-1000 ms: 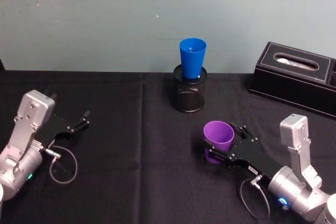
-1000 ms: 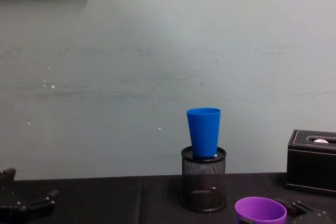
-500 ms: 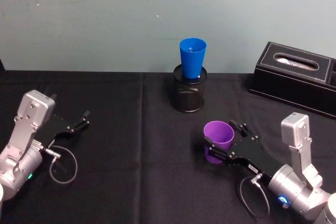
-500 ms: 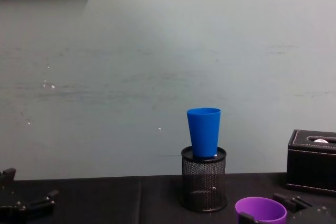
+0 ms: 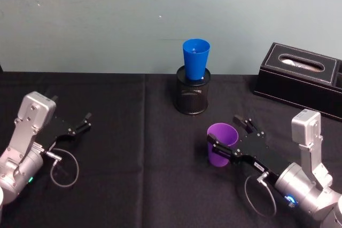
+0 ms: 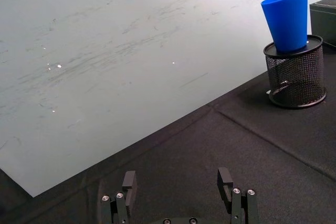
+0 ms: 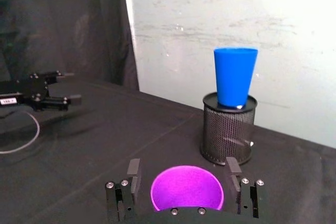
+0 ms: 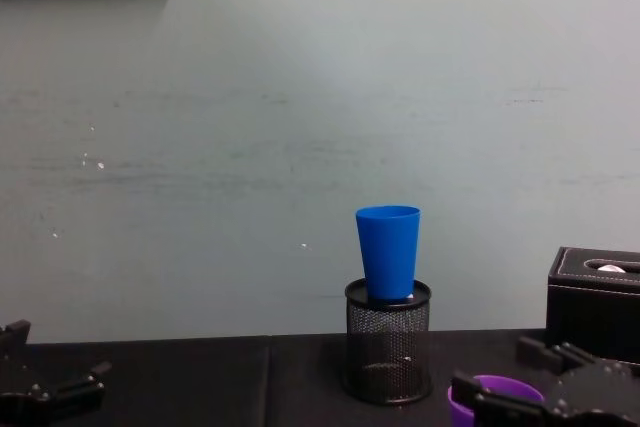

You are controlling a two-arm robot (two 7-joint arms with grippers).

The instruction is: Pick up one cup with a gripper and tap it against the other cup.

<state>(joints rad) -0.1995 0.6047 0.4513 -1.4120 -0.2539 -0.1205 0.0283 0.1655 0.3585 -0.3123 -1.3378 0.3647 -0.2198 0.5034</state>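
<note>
The purple cup (image 5: 223,143) stands upright on the black cloth at the right front. My right gripper (image 5: 227,132) is open, with one finger on each side of the cup near its rim. In the right wrist view a small gap shows between the cup (image 7: 187,188) and each finger of the gripper (image 7: 184,168). The blue cup (image 5: 196,58) stands upright on top of a black mesh holder (image 5: 192,96) at the back centre. My left gripper (image 5: 83,122) rests open at the left, far from both cups.
A black box with white stitching (image 5: 302,78) sits at the back right. A cable loop (image 5: 64,168) lies by the left arm. Open black cloth lies between the purple cup and the mesh holder.
My right gripper has risen along the purple cup; in the chest view it now shows in front of the cup. The left arm and blue cup have stayed still.
</note>
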